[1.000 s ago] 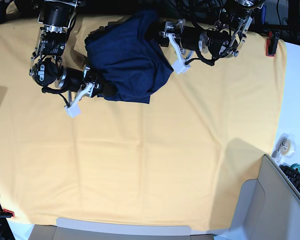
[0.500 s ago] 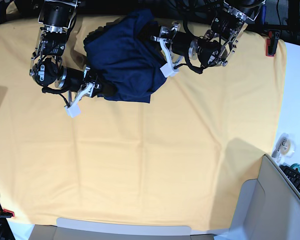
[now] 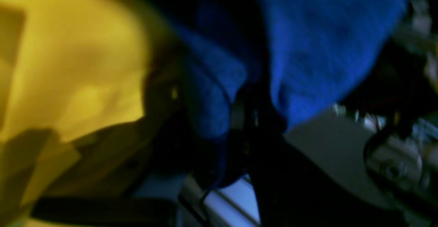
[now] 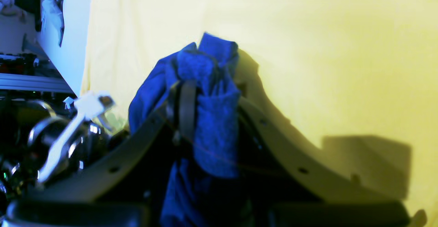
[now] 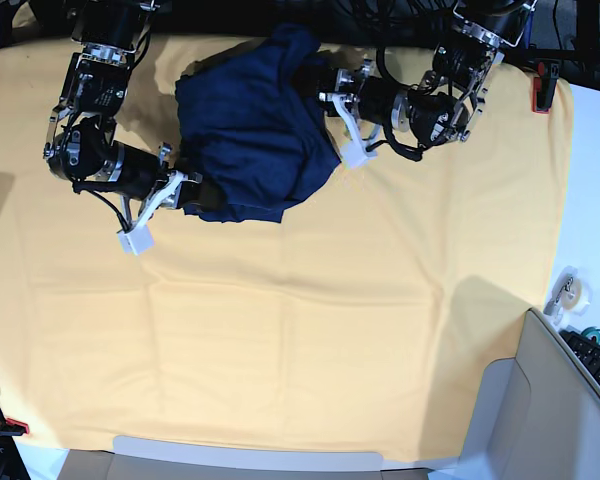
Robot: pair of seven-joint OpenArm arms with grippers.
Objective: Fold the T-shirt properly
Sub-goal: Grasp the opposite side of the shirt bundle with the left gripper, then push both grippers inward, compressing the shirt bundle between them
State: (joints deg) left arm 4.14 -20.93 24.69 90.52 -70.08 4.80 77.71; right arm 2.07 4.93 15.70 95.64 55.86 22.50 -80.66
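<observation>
T-shirt [image 5: 248, 140] is held up in a dark navy bunch near the far edge of the yellow table cloth [image 5: 300, 330], toward that edge's middle, far from flat. No sleeve, hem or collar can be told apart in the bunch.

Right gripper [image 4: 186, 100]: nearly closed, jaws pinching a thick wad of blue knit at the bunch's near-left edge; the wrist view shows fabric wrapped over one finger. Left gripper [image 5: 325, 85]: pushed into the bunch's right side, with cloth draped over it. Left wrist view is blurred; blue fabric crowds the jaws, but whether they actually clamp it I cannot tell.

Risks, as judged from here:
- Right pinch takes several layers at once. A pull would likely drag the bunch whole rather than open it.
- If the left side has no true hold, a spreading move would leave that edge behind and twist the garment.
- Soft knit slips easily; a thin pinch may let go under tension.
- Bunch hangs close to the cloth's far edge. Any outward tug could carry it over.
- Jaws, if lowered onto the table cloth, may catch and ruck it.
</observation>
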